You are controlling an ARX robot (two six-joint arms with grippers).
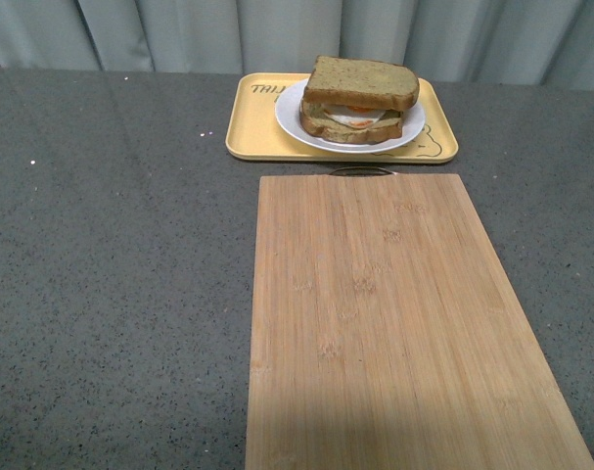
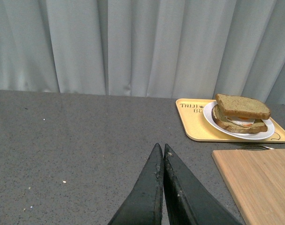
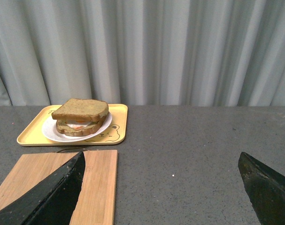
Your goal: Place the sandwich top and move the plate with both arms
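Grey curtain (image 1: 179, 29) behind a dark speckled counter (image 1: 111, 294): sandwich top (image 1: 362, 83) sits stacked on the egg slice (image 1: 353, 124) on the plate (image 1: 295, 116), plate inside the yellow tray (image 1: 252, 122) at the counter's far edge, just past the wooden board (image 1: 394, 323). Egg filling mostly hidden between slices, tray print partly covered by the plate. Left gripper (image 2: 162, 154) fingers pressed together, holding nothing; right gripper (image 3: 161, 164) spread wide, empty, finger bases cut off by the frame; neither shows in the front view.

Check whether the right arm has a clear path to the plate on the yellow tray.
Probably yes: the right gripper is open, and only bare cutting board and counter lie between it and the plate.
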